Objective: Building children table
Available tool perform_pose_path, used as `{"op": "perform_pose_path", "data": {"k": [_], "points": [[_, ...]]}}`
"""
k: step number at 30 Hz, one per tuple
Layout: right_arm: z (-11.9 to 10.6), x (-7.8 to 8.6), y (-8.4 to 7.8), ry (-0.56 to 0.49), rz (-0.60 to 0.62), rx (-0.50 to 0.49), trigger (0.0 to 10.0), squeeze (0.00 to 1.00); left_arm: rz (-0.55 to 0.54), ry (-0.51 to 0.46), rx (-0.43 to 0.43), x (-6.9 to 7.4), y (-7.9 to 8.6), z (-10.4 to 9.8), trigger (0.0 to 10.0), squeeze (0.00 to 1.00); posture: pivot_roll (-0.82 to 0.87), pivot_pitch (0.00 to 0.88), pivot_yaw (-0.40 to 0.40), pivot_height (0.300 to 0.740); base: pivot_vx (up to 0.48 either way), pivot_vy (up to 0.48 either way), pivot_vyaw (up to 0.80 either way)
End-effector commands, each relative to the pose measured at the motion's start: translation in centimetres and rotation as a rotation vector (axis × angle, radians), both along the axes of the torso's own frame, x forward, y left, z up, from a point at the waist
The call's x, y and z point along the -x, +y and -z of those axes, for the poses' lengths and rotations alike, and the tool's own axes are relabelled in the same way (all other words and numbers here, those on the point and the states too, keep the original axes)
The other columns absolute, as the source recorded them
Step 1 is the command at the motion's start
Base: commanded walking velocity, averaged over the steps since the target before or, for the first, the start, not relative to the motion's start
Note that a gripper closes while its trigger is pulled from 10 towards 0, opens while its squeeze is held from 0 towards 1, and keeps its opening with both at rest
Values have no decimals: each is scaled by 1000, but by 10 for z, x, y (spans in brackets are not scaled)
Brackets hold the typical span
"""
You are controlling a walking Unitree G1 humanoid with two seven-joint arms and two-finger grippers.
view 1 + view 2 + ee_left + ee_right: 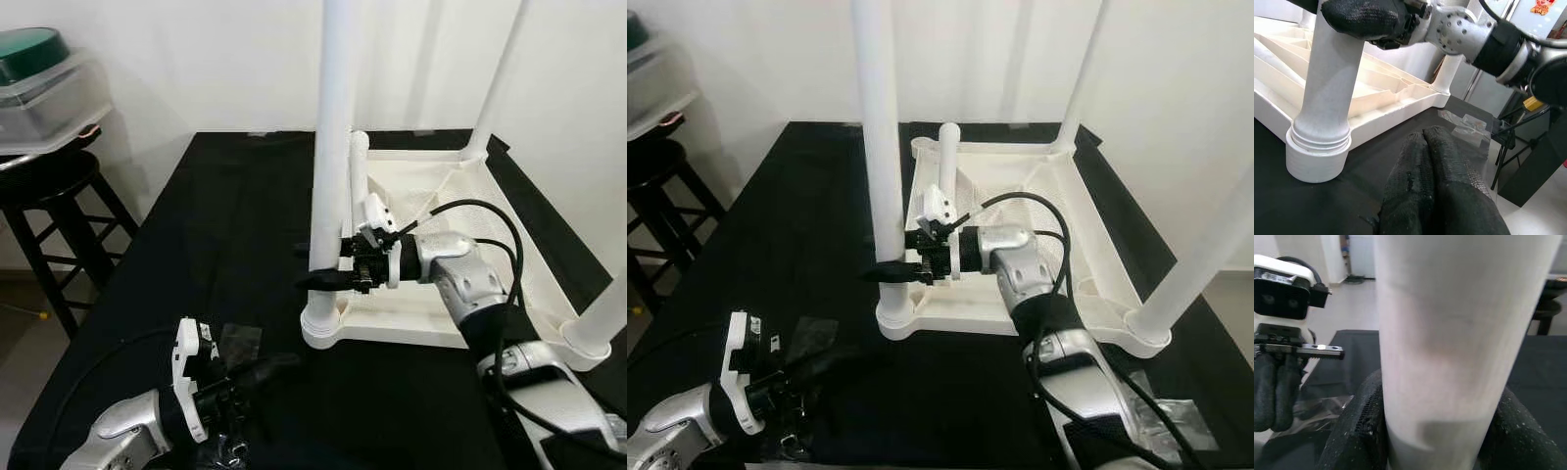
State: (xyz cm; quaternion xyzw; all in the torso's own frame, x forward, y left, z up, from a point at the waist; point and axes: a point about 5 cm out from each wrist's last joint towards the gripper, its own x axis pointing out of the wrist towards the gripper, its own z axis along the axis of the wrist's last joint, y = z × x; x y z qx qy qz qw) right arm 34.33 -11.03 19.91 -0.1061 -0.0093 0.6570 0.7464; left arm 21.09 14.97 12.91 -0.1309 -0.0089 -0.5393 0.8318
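The upturned white plastic children's table [460, 294] lies centre on the black cloth. Its round white leg [331, 147] stands vertical at 12 o'clock, clamped by the right gripper [315, 265]. At 7 o'clock, the left gripper [257, 377] hovers, fingers pressed together.

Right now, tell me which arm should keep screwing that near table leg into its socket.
Right. The right gripper is shut around the white table leg just above its socket. The left gripper hovers shut above the black tabletop, clear of the leg.
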Motion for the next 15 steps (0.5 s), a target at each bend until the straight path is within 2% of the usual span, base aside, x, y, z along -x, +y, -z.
{"op": "perform_pose_path", "data": {"k": [1,4,5,6,7,8,9,13,15], "points": [[16,5,4,4,14,61,0,0,7,1,-4,2,-1,-1,10000,0,16,56,-6,740,0,0,0],[21,8,5,-8,66,64,0,0,7,1,-3,2,-1,-1,10000,0,16,56,-6,740,0,0,0],[41,9,19,51,391,20,0,0,7,0,-3,2,0,-1,10000,0,2,62,-20,740,0,0,0],[41,9,19,51,391,20,0,0,7,0,-3,2,0,-1,10000,0,2,62,-20,740,0,0,0],[60,21,27,108,616,15,0,0,7,-1,-3,1,2,-2,10000,0,6,77,-6,740,0,0,0],[60,21,27,108,616,15,0,0,7,-1,-3,1,2,-2,10000,0,6,77,-6,740,0,0,0],[63,28,31,126,738,-5,0,0,7,-1,-7,0,3,-2,10000,0,-15,54,20,740,0,0,0],[65,33,34,150,768,-15,0,0,6,-1,-8,-1,3,-2,10000,0,-12,56,22,740,0,0,0],[65,35,39,138,694,0,0,0,11,0,-11,-3,3,-1,10000,0,-5,51,9,740,0,0,0]]}}
